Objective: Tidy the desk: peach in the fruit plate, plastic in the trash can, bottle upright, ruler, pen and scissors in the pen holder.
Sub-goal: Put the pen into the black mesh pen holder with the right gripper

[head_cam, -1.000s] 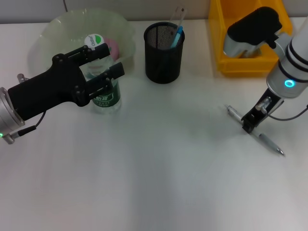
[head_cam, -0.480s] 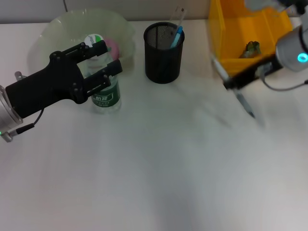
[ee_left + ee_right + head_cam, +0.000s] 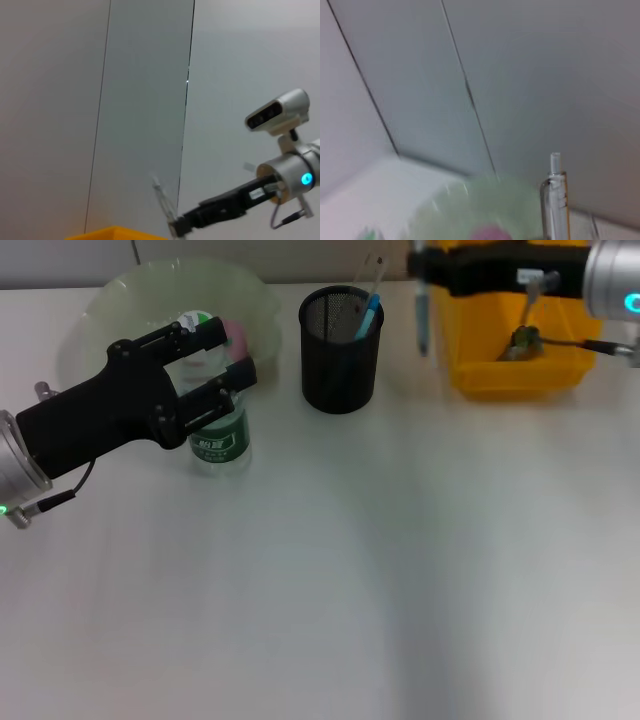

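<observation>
Head view. Right tool (image 3: pixel 424 270) reaches in from the right, up by the far edge of the counter (image 3: pixel 330 570), pinching the pen (image 3: pixel 421 315). The pen hangs near vertical, tip down, just to the right of the black mesh pen holder (image 3: pixel 341 358) and in front of the yellow trash can (image 3: pixel 515 335). Held upright, I judge, so it can drop straight into the holder's mouth; it is not over the opening yet. Left tool (image 3: pixel 205 370) has its fingers spread either side of the bottle (image 3: pixel 215 425), which stands upright beside the fruit plate (image 3: pixel 120 305), with something pink inside the plate. Fingers appear closed on the bottle, likely a hold.

Left wrist view. Looks out at a wall; the right arm (image 3: pixel 280 175) shows far off, pen (image 3: pixel 162 197) sticking up from its tool.

Right wrist view. Pen's clip end (image 3: pixel 554 200) close up, upright; blurred green plate beyond.
</observation>
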Action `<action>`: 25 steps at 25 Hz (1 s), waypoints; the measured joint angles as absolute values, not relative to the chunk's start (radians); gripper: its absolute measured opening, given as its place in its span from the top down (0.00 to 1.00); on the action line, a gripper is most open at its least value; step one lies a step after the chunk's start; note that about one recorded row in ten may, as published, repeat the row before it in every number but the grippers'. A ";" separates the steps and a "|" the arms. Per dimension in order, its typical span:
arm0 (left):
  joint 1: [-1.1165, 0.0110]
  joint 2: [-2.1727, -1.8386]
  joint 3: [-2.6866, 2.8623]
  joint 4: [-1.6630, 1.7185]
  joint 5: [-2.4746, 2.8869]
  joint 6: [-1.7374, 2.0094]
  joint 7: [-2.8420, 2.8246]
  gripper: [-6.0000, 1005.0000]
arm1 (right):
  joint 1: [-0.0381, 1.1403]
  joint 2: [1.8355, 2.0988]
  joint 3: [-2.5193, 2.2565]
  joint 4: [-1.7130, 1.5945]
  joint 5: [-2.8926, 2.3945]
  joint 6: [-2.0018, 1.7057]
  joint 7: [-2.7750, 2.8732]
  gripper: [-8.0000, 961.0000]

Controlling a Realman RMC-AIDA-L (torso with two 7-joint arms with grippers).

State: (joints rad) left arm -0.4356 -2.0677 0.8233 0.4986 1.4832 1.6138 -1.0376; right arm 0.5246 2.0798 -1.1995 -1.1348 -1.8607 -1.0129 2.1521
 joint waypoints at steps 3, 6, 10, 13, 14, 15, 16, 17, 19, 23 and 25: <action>-0.440 -2.069 0.823 0.495 1.483 1.610 -1.037 0.41 | 0.588 2.080 -1.168 -0.934 -1.658 -0.967 1.939 0.87; -0.443 -2.070 0.826 0.494 1.483 1.600 -1.037 0.41 | 0.677 2.081 -1.142 -0.695 -1.422 -0.949 1.655 0.87; -0.446 -2.070 0.826 0.493 1.482 1.598 -1.037 0.41 | 0.709 2.084 -1.143 -0.619 -1.295 -0.949 1.477 0.87; -0.448 -2.071 0.825 0.492 1.482 1.597 -1.037 0.41 | 0.748 2.086 -1.155 -0.519 -1.165 -0.948 1.317 0.87; -0.448 -2.071 0.825 0.492 1.482 1.597 -1.037 0.41 | 0.757 2.086 -1.156 -0.495 -1.149 -0.948 1.288 0.86; -0.448 -2.071 0.825 0.492 1.482 1.597 -1.037 0.41 | 0.757 2.086 -1.156 -0.495 -1.149 -0.948 1.288 0.86; -0.450 -2.071 0.825 0.492 1.482 1.596 -1.035 0.41 | 0.769 2.087 -1.156 -0.454 -1.138 -0.948 1.241 0.86; -0.450 -2.071 0.825 0.492 1.482 1.596 -1.035 0.41 | 0.769 2.087 -1.156 -0.454 -1.138 -0.948 1.241 0.86; -0.451 -2.071 0.825 0.492 1.482 1.593 -1.028 0.41 | 0.774 2.088 -1.156 -0.426 -1.136 -0.947 1.205 0.87; -0.451 -2.071 0.825 0.492 1.482 1.589 -1.023 0.41 | 0.787 2.089 -1.156 -0.369 -1.134 -0.947 1.136 0.87; -0.452 -2.071 0.825 0.492 1.482 1.589 -1.023 0.41 | 0.787 2.090 -1.155 -0.364 -1.134 -0.947 1.124 0.87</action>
